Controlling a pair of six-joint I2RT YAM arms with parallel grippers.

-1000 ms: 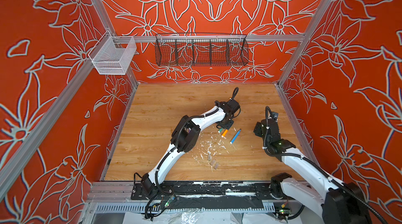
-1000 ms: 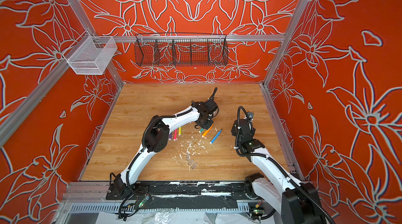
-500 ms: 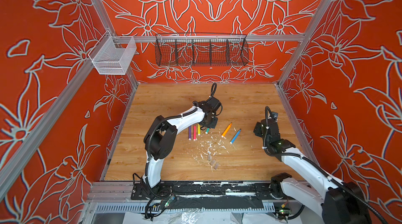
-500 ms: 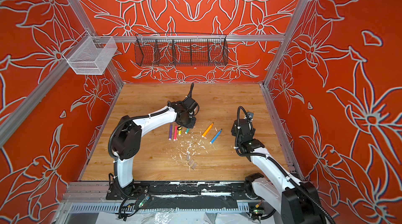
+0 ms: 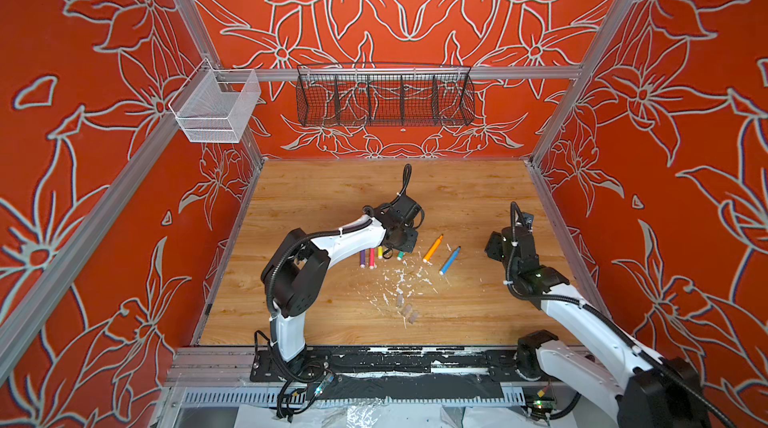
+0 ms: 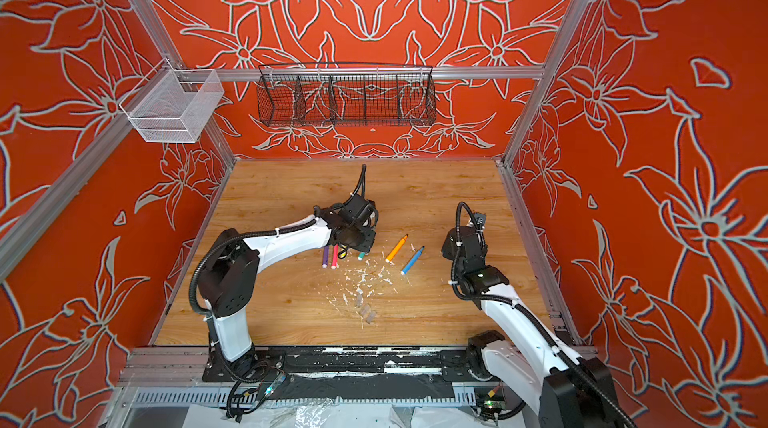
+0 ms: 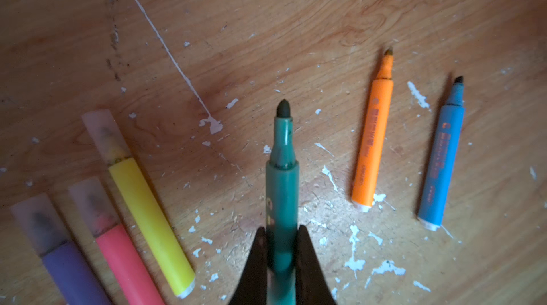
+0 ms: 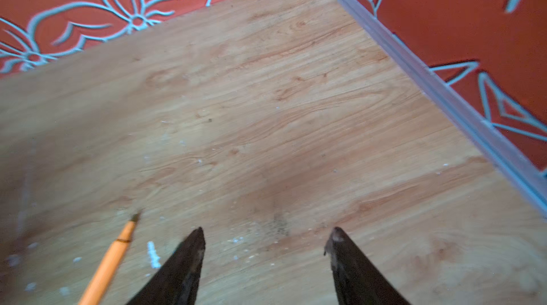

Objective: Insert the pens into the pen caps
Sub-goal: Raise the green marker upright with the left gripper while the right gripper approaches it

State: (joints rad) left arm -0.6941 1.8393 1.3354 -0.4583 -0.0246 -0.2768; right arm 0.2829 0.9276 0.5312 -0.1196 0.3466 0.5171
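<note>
From the left wrist we see what top views mostly hide: left claw (image 7: pixel 281 231) clamped on uncapped green pen (image 7: pixel 281 188) between yellow pen (image 7: pixel 151 217) and orange pen (image 7: pixel 373 143); right claw (image 8: pixel 268 232) gapes empty

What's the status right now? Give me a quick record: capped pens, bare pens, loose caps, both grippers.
capped: purple pen, pink pen, yellow pen, lying side by side
uncapped, lying loose: orange pen, blue pen
loose caps: about three clear ones, at the near edge of the white flecks
left gripper: shut on the green pen, tip bare
right gripper: open, holding nothing
</note>
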